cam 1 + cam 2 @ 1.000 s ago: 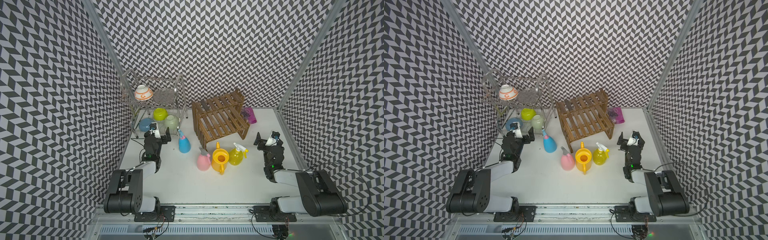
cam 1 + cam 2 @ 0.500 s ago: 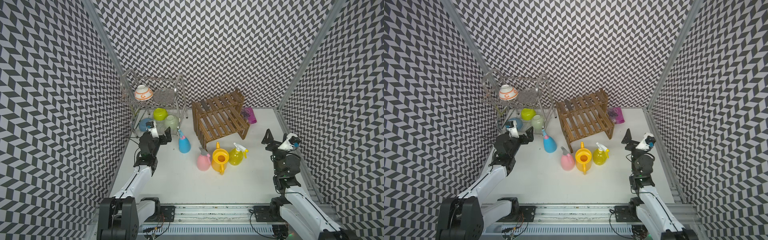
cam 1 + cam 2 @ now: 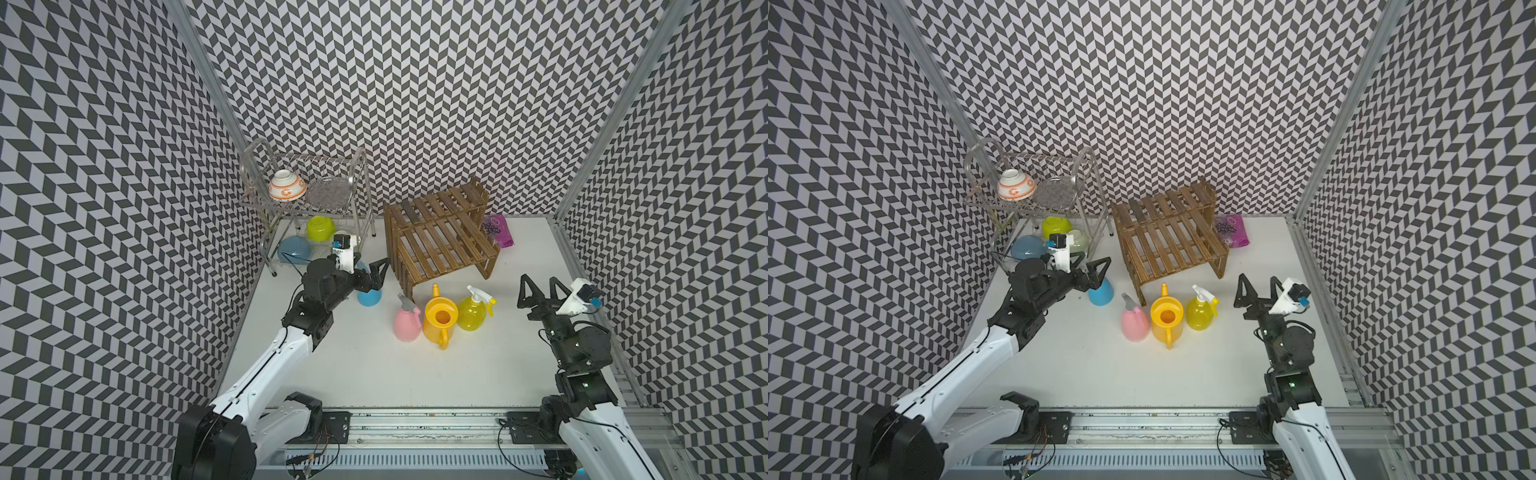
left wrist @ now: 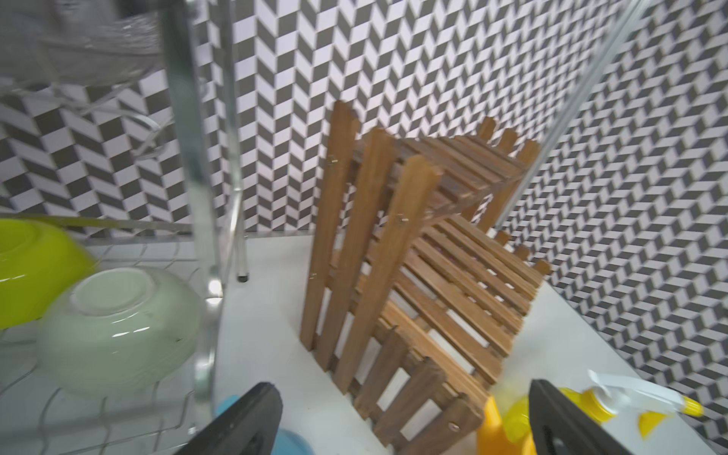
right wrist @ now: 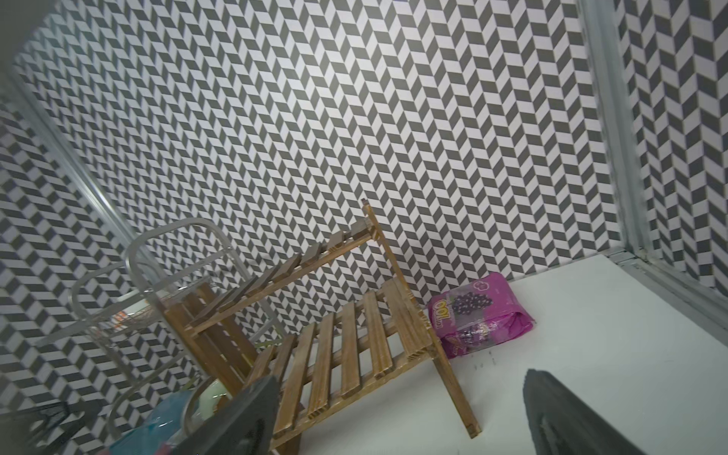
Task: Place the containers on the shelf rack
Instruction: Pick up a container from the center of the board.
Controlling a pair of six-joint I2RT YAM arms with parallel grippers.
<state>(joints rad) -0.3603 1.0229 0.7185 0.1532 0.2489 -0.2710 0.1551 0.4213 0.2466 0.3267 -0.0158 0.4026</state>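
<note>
- Now poised, left gripper (image 3: 374,272) wide over blue spray bottle (image 3: 370,297), seemingly for its neck.
- Holds right gripper (image 3: 538,282) wide, empty, near yellow trigger sprayer (image 3: 471,312).
- Leaves shelf rack (image 3: 440,245) bare, containers (image 3: 436,330) standing just before it.

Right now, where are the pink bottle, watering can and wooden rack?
pink bottle (image 3: 406,328), in a top view: body.
watering can (image 3: 434,335), in a top view: side.
wooden rack (image 3: 437,248), in a top view: slats.

White-shelled arms (image 3: 266,370), black joints (image 3: 582,345), black triangular left claw (image 3: 1094,268), right claw (image 3: 539,278), white wrist cameras (image 3: 575,301)
</note>
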